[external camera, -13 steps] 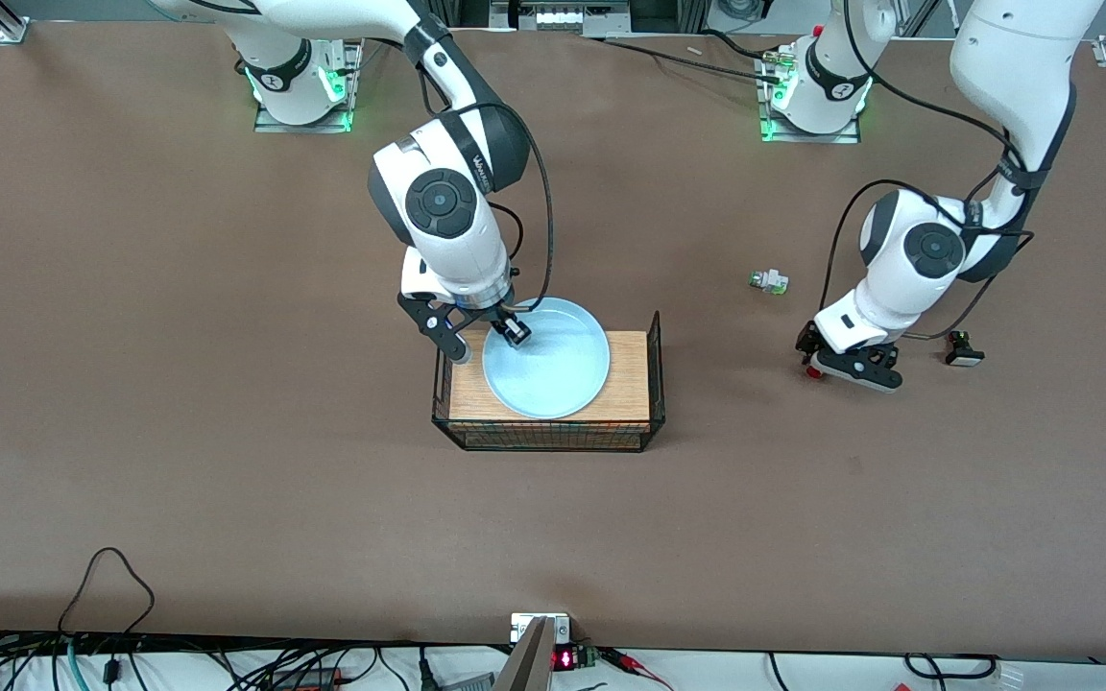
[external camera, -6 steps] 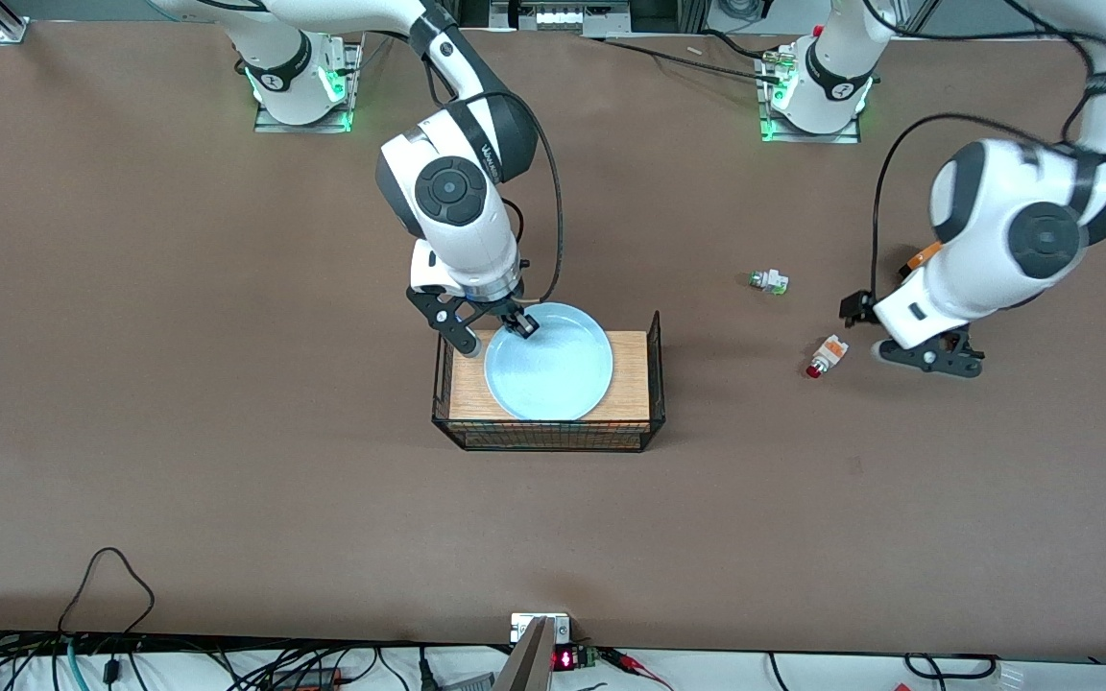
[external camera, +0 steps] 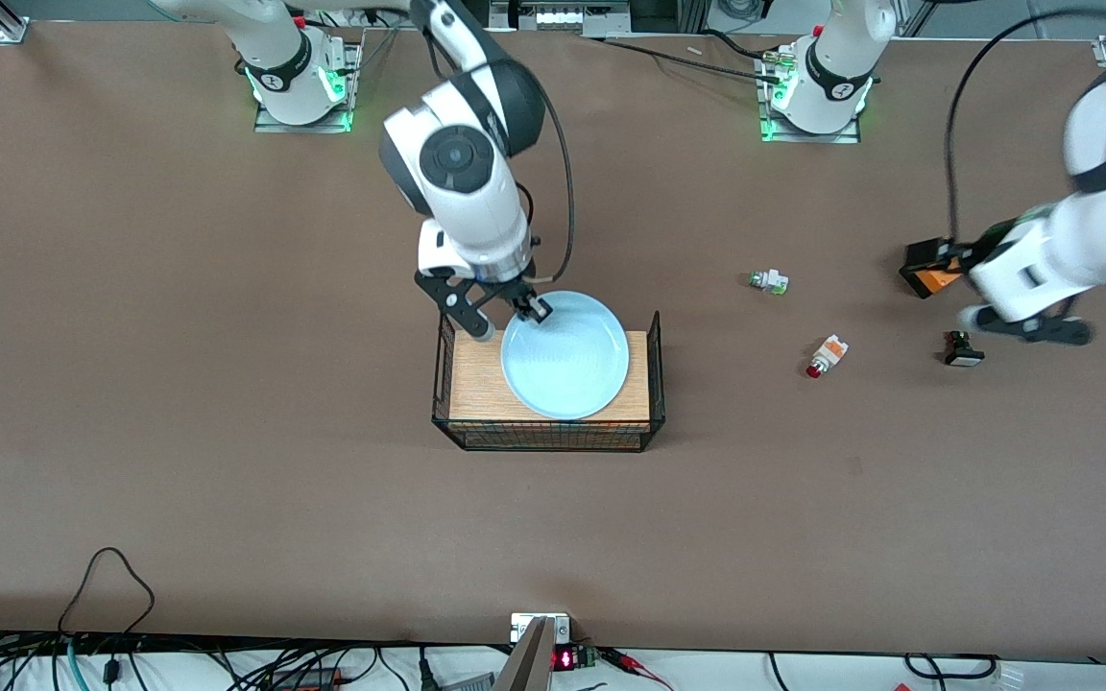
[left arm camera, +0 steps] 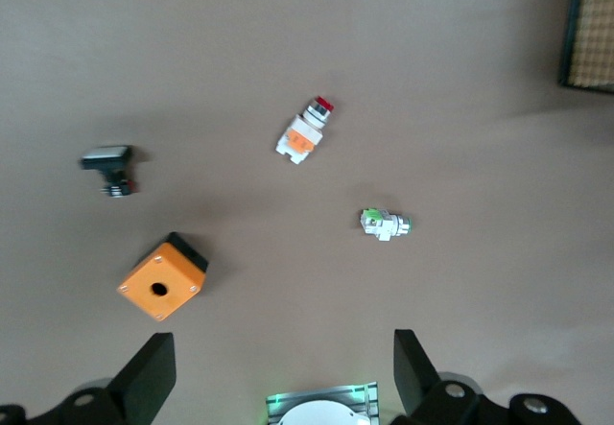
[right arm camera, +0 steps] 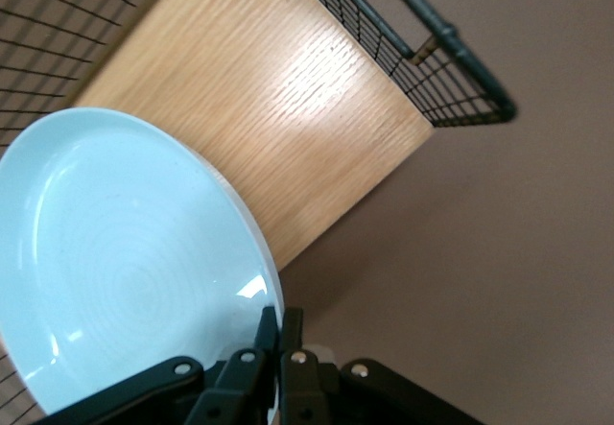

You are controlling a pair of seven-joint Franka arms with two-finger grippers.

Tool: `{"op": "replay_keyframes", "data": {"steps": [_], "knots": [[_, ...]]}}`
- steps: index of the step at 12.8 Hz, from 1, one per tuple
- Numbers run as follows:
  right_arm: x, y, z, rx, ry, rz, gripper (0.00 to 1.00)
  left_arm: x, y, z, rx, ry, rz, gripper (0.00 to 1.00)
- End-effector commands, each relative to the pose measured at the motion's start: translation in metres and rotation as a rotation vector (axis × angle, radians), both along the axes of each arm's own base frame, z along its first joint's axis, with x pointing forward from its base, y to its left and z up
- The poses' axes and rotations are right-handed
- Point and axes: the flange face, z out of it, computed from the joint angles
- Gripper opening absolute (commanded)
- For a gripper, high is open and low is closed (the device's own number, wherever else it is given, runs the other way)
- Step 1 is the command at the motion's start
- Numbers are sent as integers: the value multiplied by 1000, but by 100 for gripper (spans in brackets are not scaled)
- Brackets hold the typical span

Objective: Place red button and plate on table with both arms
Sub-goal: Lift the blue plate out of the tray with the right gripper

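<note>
The pale blue plate (external camera: 567,357) is over the small wooden board, and my right gripper (external camera: 525,309) is shut on its rim at the edge toward the robots' bases. The right wrist view shows the two fingers (right arm camera: 270,327) pinched together on the plate (right arm camera: 115,252) rim. The red button (external camera: 826,355) lies on its side on the brown table (external camera: 227,432), toward the left arm's end. My left gripper (external camera: 1028,328) hangs open and empty over the table beside a black-and-white switch. The left wrist view looks down on the red button (left arm camera: 305,132) well clear of that gripper (left arm camera: 283,353).
The wooden board (external camera: 476,389) has black wire sides (external camera: 655,369). A green-tipped white switch (external camera: 768,281), an orange box (external camera: 930,275) and the black-and-white switch (external camera: 962,350) lie on the table near the left arm.
My left gripper left the red button on the table, rose and swung away toward its end. My right gripper closed on the plate's rim, and the plate shifted toward the left arm's end.
</note>
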Motion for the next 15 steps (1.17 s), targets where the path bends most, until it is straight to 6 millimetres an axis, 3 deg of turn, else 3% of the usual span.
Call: {"op": "replay_keyframes", "data": {"steps": [1, 3, 5, 6, 11, 15], "knots": [[-9, -15, 60, 52, -11, 5, 0, -18, 9, 57, 5, -80, 10, 100], [-8, -26, 88, 80, -34, -4, 0, -21, 19, 65, 8, -107, 29, 100], [2, -42, 100, 84, -56, 13, 0, -16, 21, 62, 14, -148, 33, 100], [13, -60, 105, 83, -65, 20, 0, -19, 22, 63, 14, -163, 33, 100], [68, -178, 118, 58, 15, 209, 0, -21, 14, 60, 18, -158, 34, 100], [86, -281, 107, 9, 142, 457, 0, -23, 11, 63, 25, -152, 22, 100]]}}
